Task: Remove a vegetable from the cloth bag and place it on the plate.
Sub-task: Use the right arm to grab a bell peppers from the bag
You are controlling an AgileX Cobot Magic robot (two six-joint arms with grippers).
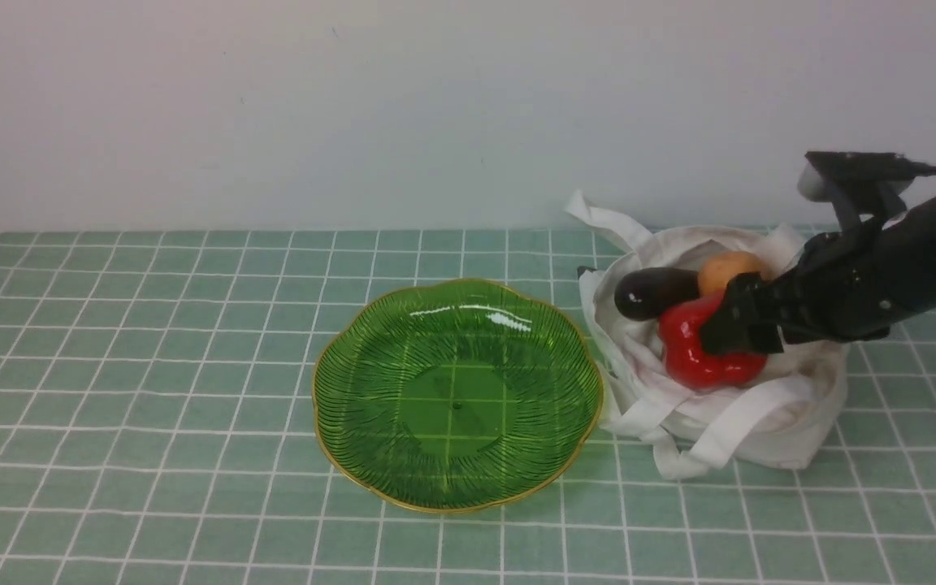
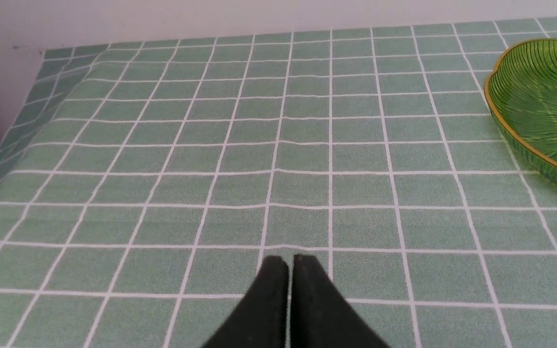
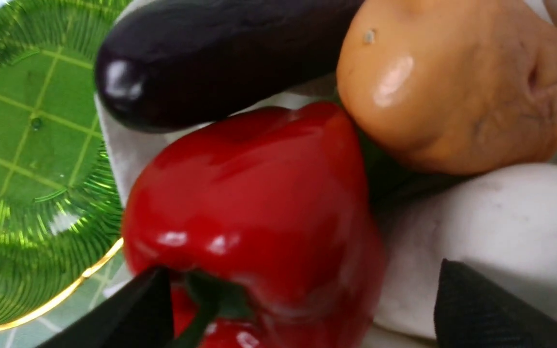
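Note:
The glossy red bell pepper [image 1: 691,357] lies in the open mouth of the white cloth bag [image 1: 760,422] at the right. The green ribbed plate [image 1: 456,398] with a gold rim sits just left of the bag and holds nothing. My right gripper [image 1: 730,327] is low over the pepper from the right. In the right wrist view my right gripper [image 3: 298,299] is open, with its fingers on either side of the pepper [image 3: 259,193] near its green stem; one finger stands off from it. My left gripper [image 2: 289,263] is shut and empty over bare tablecloth.
A dark purple eggplant [image 1: 655,292] and an orange-brown potato [image 1: 728,272] lie in the bag just behind the pepper, touching it. The bag's straps [image 1: 712,439] trail toward the plate. The plate's edge [image 2: 539,96] shows in the left wrist view. A wall stands behind the table.

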